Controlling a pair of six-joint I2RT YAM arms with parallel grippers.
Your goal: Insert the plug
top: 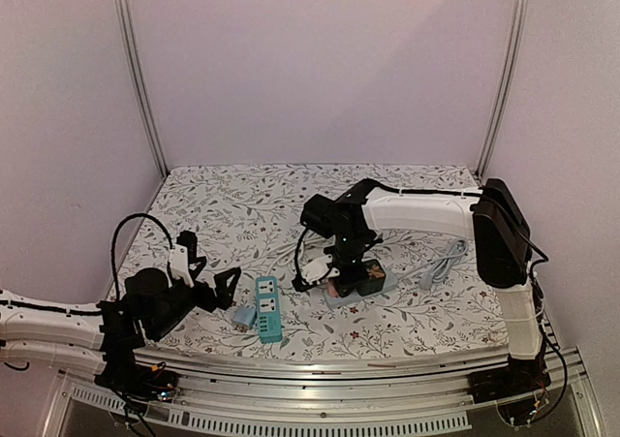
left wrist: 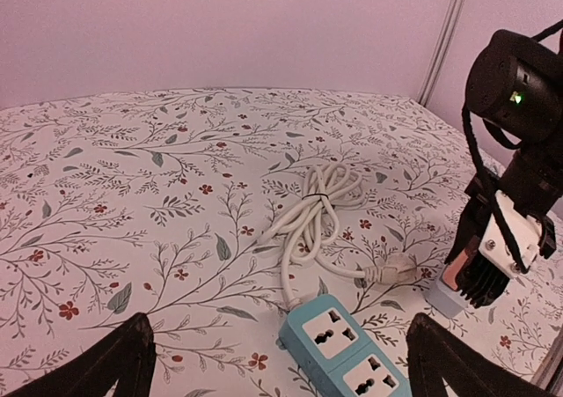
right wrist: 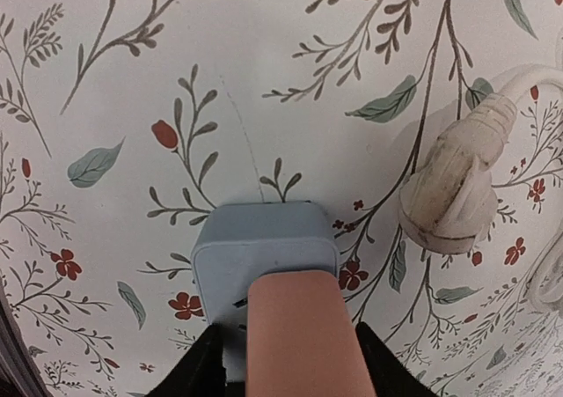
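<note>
White plug (right wrist: 449, 194) lies on the floral table (right wrist: 264, 80), just beside a light-blue block (right wrist: 264, 247); teal power strip (left wrist: 347, 349) near; right gripper (right wrist: 295, 357) fingers flank a pinkish block (right wrist: 299, 318) on it, grip cannot tell; left gripper (left wrist: 280, 325) spread wide, empty.

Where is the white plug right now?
Left wrist view: the white plug lies on the table, right of centre, between the teal power strip and the right gripper.

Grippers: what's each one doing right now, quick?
Left gripper: open, holding nothing.
Right gripper: opening around the salmon-pink rounded piece, which sits against the pale blue block.
</note>
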